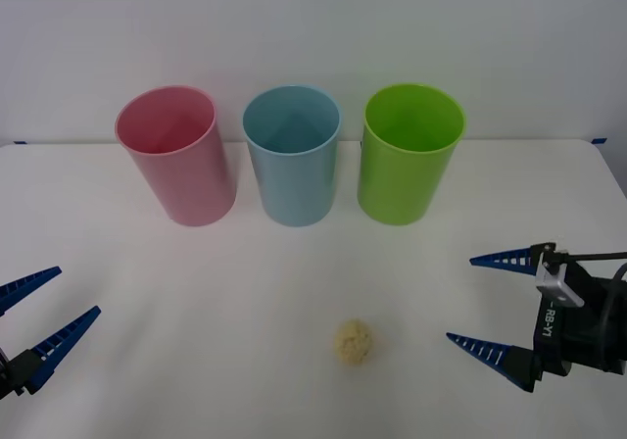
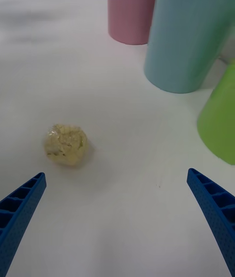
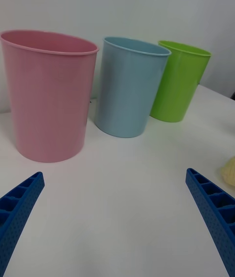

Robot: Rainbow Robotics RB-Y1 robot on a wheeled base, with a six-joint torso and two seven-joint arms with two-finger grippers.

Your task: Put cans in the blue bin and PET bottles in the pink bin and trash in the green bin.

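Bright, even overhead light; soft faint shadows, sharp focus.

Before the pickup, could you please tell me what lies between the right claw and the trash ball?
Nothing: in the front view, bare white table separates the open right claw from the trash. The right wrist view confirms it.

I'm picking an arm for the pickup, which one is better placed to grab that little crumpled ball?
Right. The right end effector is open beside the trash, nearer it than the left end effector, and on the green bin's side.
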